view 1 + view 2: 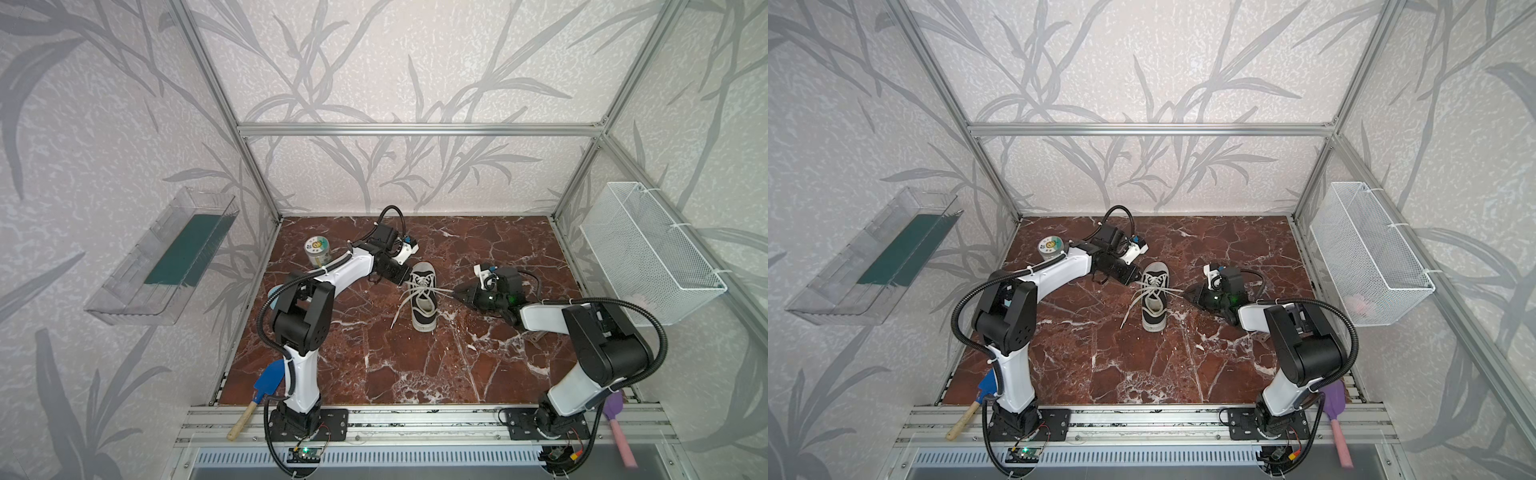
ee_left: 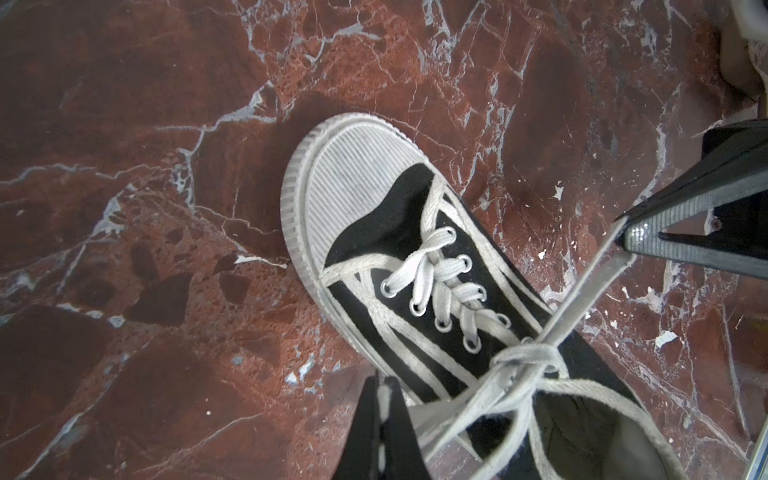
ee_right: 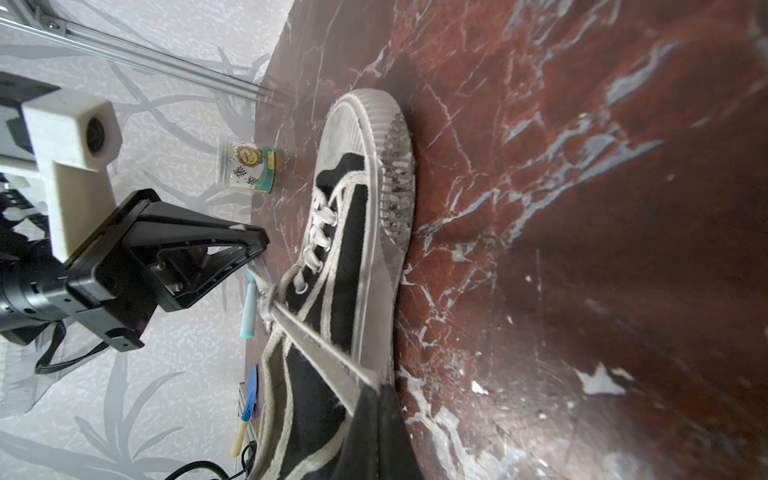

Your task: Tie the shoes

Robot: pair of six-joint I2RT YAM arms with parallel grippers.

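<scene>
**Both tools clamped on lace loops, sneaker mid-counter**

One small low-top sneaker (image 1: pixel 424 301) stands upright on its sole in the middle of the red marble counter (image 1: pixel 374 365), between the two tools. The toe points at the back wall and the heel at the arm bases.

It has a black canvas upper with white stripes down the sides. The white ribbed toe cap, the white sole with its ridged edge and the metal eyelets all look scuffed and greyish.

The flat white laces (image 2: pixel 436 282) criss-cross up the eyelets to a bow knot with two loops at the top.

The left tool (image 1: pixel 406 281) is pressed together on one loop, close by the sneaker's left side. The right tool (image 1: pixel 456 291) pinches the other loop, stretched taut from the knot. A loose end trails onto the counter left of the heel.
</scene>
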